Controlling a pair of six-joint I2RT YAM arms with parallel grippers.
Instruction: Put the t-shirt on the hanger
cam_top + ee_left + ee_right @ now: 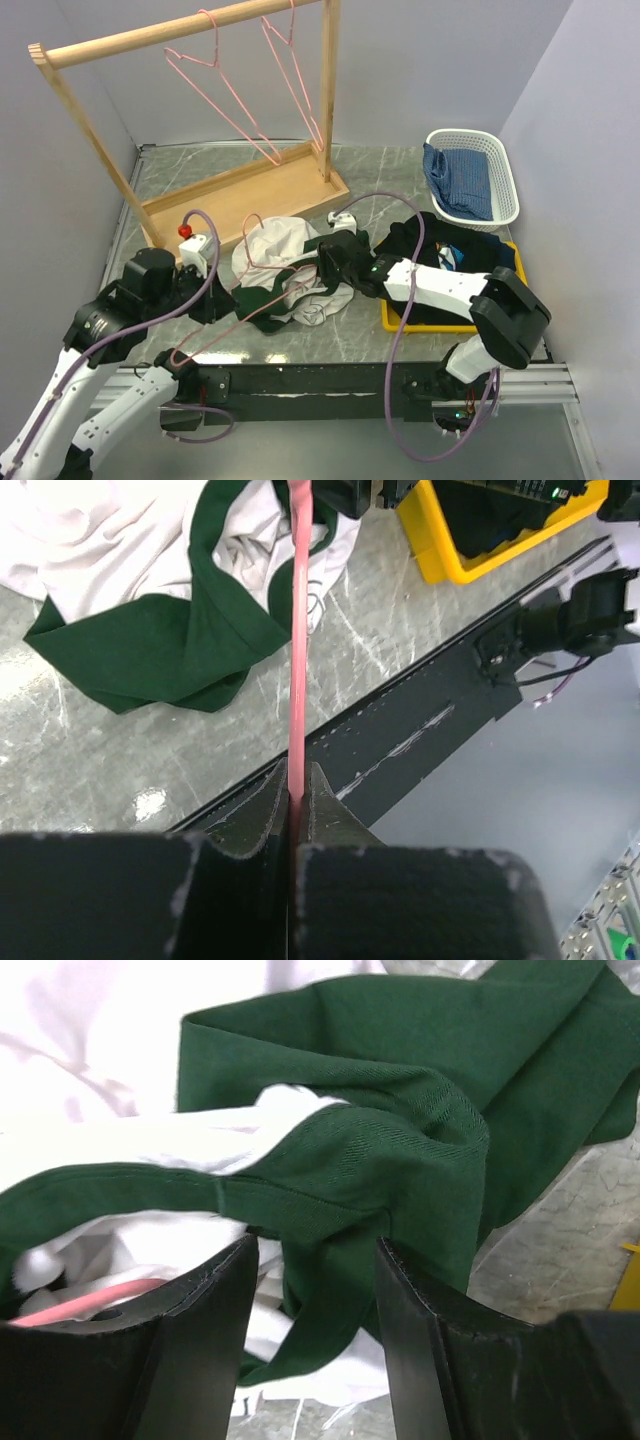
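The cream-white t-shirt [280, 250] with dark green trim lies crumpled on the table between the two arms. My left gripper [215, 300] is shut on the thin pink wire of the hanger [297, 660], which runs from the jaws [297, 780] up toward the shirt [170, 630]. The hanger's hook [247, 240] rises beside the cloth. My right gripper [325, 265] sits at the shirt's right side. In the right wrist view its jaws [315, 1250] stand apart, with a fold of green fabric [360, 1180] between and beyond them, and a bit of the pink hanger [90, 1300] shows under the white cloth.
A wooden rack [190, 30] at the back left carries two more pink hangers [215, 90] [295, 80]. At the back right, a white basket [505, 180] holds a blue checked cloth [460, 180]. A yellow tray [400, 322] with dark clothes [450, 240] lies under the right arm.
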